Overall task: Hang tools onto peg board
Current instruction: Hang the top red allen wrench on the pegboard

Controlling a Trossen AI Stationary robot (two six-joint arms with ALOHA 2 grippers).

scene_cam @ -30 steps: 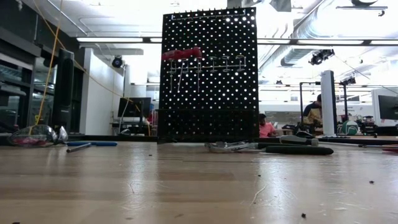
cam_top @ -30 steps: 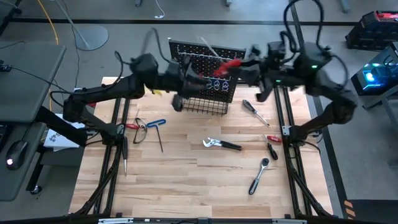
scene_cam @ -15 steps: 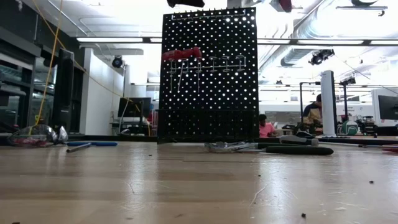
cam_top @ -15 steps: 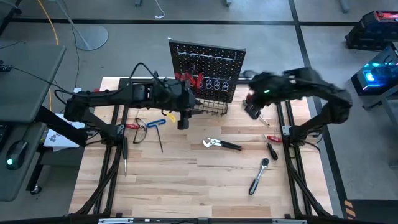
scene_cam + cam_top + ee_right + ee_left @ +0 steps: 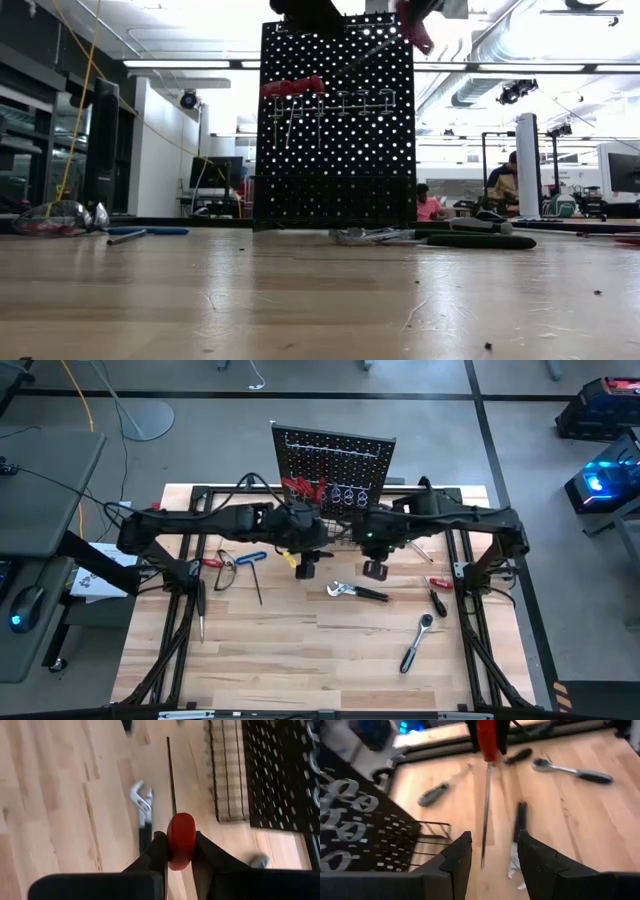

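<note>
Your right gripper (image 5: 181, 851) carries a red-handled screwdriver (image 5: 180, 837) in front of the peg board (image 5: 335, 465).
Both arms reach inward, meeting just before its wire basket (image 5: 338, 532); right fingers clamp the handle, shaft pointing outward. Your left gripper (image 5: 494, 851) hovers beside it, fingers apart and empty. Pliers (image 5: 356, 592) lie on the worktop (image 5: 300, 650) nearby.

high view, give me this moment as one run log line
right gripper: shut on red-handled screwdriver | left gripper: open, empty | peg board: several red tools hung

upright peg board (image 5: 333, 465); red screwdriver (image 5: 181, 839) held aloft
</note>
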